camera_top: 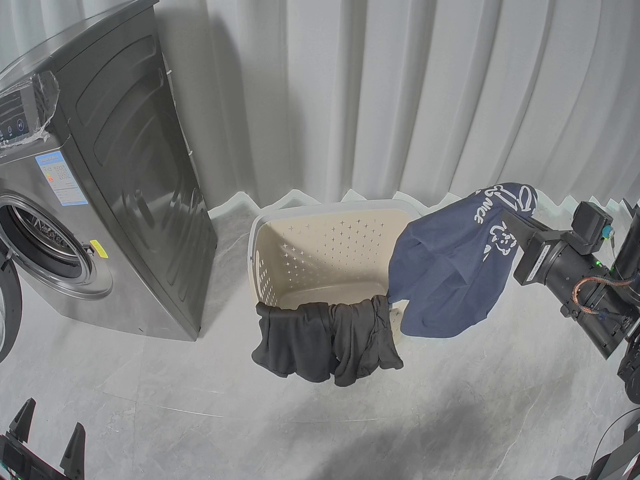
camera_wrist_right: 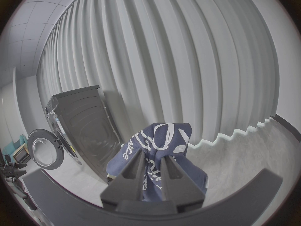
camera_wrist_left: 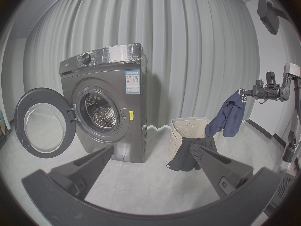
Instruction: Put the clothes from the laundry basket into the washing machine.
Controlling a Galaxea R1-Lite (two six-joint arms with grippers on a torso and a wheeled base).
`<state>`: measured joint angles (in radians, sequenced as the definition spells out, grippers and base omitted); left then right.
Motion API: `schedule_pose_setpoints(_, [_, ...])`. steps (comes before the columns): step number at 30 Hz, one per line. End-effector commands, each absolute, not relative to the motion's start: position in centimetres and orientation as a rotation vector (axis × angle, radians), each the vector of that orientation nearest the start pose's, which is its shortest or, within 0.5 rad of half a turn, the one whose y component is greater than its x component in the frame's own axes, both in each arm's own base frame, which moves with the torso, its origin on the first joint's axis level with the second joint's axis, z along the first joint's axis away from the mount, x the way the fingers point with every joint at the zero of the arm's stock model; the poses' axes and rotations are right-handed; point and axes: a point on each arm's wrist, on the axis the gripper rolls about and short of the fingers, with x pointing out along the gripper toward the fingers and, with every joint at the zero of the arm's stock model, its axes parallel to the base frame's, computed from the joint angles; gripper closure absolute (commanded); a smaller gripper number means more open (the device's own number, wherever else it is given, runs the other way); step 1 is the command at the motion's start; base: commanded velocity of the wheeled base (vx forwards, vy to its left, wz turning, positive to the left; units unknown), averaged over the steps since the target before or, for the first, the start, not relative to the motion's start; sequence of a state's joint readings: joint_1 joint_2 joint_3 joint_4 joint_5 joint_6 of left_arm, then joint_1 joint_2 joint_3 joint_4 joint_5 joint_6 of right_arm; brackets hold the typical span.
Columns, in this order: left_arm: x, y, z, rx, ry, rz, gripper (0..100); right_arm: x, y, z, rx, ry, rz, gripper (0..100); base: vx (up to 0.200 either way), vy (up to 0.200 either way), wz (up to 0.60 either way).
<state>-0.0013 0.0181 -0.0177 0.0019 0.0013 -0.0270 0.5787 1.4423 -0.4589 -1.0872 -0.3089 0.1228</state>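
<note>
**A:** The navy shirt is up in the air, hanging from the right gripper; the fingers are pinched tight on a fold by the white print; the rest dangles beside the right rim of the laundry basket, clear of the floor.

**B:** And the black garment?

**A:** It's draped over the basket's front rim, most of it spilling down the outside; it's well apart from both grippers.

**B:** Room to move?

**A:** Plenty; there's open grey stone-look floor between the basket and the washing machine; the round door is swung wide and the drum is showing; the left gripper sits low on the robot's left, fingers spread; a pleated white curtain runs behind it all.
</note>
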Motion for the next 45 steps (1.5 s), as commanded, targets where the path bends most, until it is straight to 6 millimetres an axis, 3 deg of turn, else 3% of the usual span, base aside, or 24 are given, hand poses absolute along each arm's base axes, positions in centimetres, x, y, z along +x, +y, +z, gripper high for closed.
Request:
schedule_pose_setpoints(1, [-2.3,0.0,7.6,-0.028,0.003,0.000,0,18.6,11.5,20.7,0.173,-0.087,0.281,100,0.000,0.000,0.00])
schedule_pose_setpoints(5, [-2.3,0.0,7.6,-0.023,0.003,-0.003,0,18.5,11.5,20.5,0.172,-0.081,0.280,100,0.000,0.000,0.00])
schedule_pose_setpoints(45, [-2.3,0.0,7.6,-0.028,0.005,-0.003,0,17.7,12.5,19.5,0.183,-0.041,0.254,100,0.000,0.200,0.00])
